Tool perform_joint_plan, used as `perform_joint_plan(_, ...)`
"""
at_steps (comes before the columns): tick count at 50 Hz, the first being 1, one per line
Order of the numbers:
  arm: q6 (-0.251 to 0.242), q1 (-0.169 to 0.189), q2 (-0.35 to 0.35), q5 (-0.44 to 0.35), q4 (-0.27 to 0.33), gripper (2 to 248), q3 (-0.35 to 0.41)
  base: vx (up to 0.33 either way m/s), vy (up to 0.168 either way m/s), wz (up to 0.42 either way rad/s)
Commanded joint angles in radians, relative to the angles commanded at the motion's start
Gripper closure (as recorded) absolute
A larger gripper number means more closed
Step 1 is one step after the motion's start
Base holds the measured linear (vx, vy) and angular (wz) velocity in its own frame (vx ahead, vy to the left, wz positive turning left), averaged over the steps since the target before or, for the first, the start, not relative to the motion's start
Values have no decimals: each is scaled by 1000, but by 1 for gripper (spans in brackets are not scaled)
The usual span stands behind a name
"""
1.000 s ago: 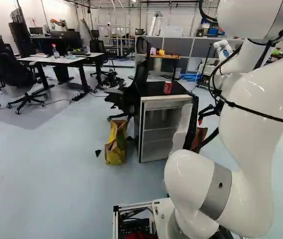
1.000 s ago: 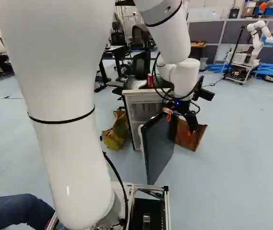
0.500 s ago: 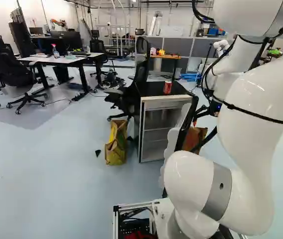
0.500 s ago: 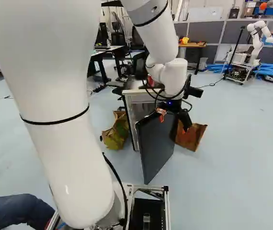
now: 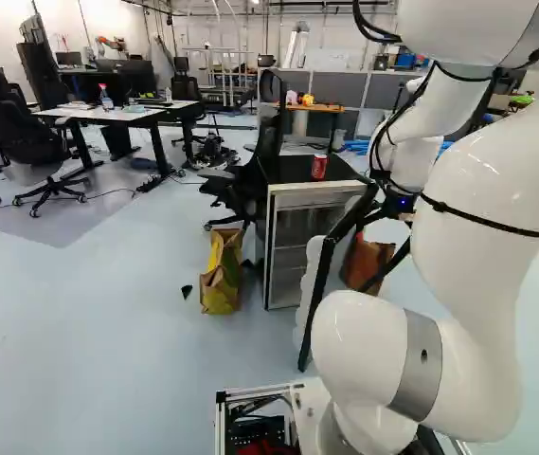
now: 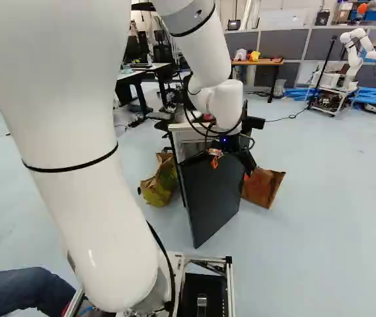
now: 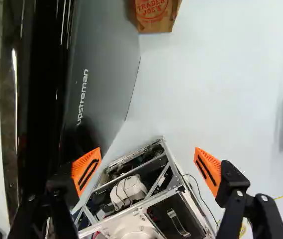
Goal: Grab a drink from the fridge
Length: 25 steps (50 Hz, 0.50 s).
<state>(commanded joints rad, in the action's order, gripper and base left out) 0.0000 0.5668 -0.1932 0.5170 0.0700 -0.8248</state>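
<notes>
Hanging by the fridge's open door (image 6: pixel 211 195), the claw (image 6: pixel 246 173) holds its two fingers spread wide. The fridge (image 5: pixel 316 197) stands ahead, its door swung toward the near side at the right. A red can (image 5: pixel 319 167) sits upright on top. A yellow bag (image 5: pixel 220 280) lies to the left, a brown paper bag (image 6: pixel 263 187) to the right.
</notes>
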Motion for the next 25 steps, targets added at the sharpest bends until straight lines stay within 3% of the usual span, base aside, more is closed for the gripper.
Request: perform_joint_plan(25, 0, -88, -7, -20, 67, 3, -9, 0, 0, 0)
